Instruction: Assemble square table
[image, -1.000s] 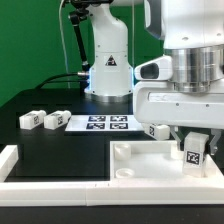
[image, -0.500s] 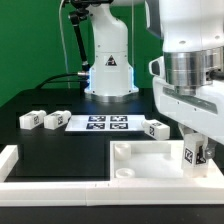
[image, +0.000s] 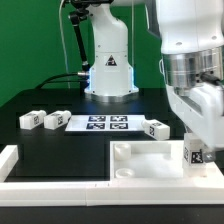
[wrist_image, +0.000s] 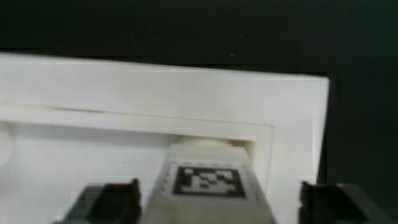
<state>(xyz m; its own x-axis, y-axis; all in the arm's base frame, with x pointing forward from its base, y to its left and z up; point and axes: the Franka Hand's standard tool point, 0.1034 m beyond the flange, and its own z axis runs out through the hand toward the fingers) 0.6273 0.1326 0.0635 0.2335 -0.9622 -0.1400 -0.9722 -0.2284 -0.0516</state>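
Observation:
The square table's white slab (image: 150, 165) lies recessed face up at the front of the exterior view's right. A white tagged leg block (image: 194, 153) stands upright at the slab's near right corner. My gripper (image: 199, 141) hangs over that leg. In the wrist view the leg (wrist_image: 214, 172) rises between the two dark fingers (wrist_image: 111, 203), with a gap on each side, so the jaws stand open around it without touching. The slab's corner rim (wrist_image: 267, 100) shows beyond the leg. Three loose leg blocks lie on the black table: two (image: 30, 119) (image: 57, 120) at the left, one (image: 157, 128) behind the slab.
The marker board (image: 105, 123) lies flat behind the slab, in front of the arm's base (image: 108, 70). A low white border wall (image: 50, 187) runs along the front and left edges of the black table.
The jaws have spread apart and let go of the upright leg block. The hand has turned and shifted slightly toward the exterior view's right; the leg has stayed at the slab's corner.

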